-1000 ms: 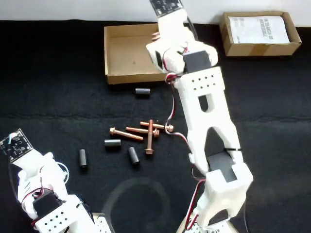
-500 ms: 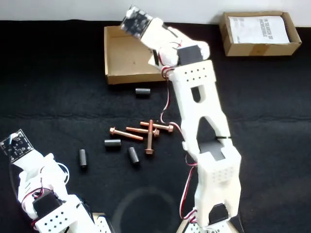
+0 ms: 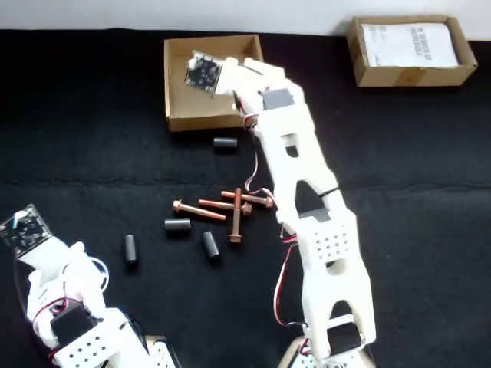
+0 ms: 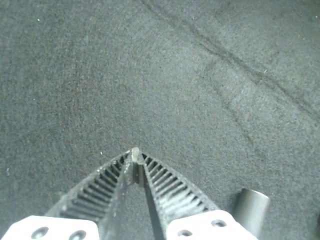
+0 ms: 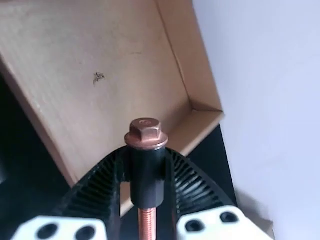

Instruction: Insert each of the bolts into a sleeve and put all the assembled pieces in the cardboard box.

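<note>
Left gripper (image 4: 135, 156) hangs over the mat (image 4: 75, 75), fingers together, a sleeve (image 4: 252, 207) just beside. Mid-table, four bolts (image 3: 236, 215) lie clustered among loose sleeves (image 3: 178, 226). Right gripper (image 5: 145, 156) clamps a sleeved bolt (image 5: 145, 134) above the box (image 5: 100, 75).

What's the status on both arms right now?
Left tool shut, empty, over black mat. Right tool shut on copper bolt in black sleeve, above brown cardboard box. Nothing blocking.

Lab setup: black felt mat (image 3: 430, 192), white wall (image 3: 115, 14).
</note>
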Robot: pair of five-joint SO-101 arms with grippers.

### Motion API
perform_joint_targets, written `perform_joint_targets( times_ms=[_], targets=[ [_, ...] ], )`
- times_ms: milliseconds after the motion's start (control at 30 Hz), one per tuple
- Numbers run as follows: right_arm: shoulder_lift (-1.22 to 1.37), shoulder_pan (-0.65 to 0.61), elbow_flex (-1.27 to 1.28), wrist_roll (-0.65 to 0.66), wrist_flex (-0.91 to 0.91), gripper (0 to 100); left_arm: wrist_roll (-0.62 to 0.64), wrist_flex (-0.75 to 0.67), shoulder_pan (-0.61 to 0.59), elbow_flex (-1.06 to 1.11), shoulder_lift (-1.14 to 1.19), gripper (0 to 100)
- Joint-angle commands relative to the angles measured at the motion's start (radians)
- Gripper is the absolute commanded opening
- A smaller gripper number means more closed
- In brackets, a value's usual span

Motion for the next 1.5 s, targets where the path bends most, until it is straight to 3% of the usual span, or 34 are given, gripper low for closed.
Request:
perform_joint_targets(
  times_ms=[0, 267, 467, 600, 767, 1067, 1267, 1467],
  targets=[
    [0.005, -0.044, -0.065, 0.038, -0.134, 0.7, -0.002, -0.002, -0.012, 0.016, -0.025, 1],
    [0.012, -0.068, -0.065, 0.035, -0.134, 2.1, -0.002, -0.002, -0.012, 0.016, -0.025, 1],
    [0.010, -0.068, -0.065, 0.034, -0.131, 25.7, -0.002, -0.002, -0.012, 0.016, -0.025, 1],
    [-0.019, -0.071, -0.097, 0.018, -0.027, 25.8, -0.002, -0.002, -0.012, 0.016, -0.025, 1],
    [-0.091, -0.104, -0.211, -0.190, 0.139, 25.5, -0.002, -0.002, -0.012, 0.016, -0.025, 1],
    [-0.180, -0.173, -0.404, -0.534, 0.616, 25.5, -0.002, -0.002, -0.012, 0.016, -0.025, 1],
    [-0.177, -0.206, -0.401, -0.615, 0.816, 25.5, -0.002, -0.002, -0.012, 0.016, -0.025, 1],
    [-0.127, -0.203, -0.401, -0.626, 0.878, 25.5, -0.002, -0.002, -0.012, 0.016, -0.025, 1]
  ],
)
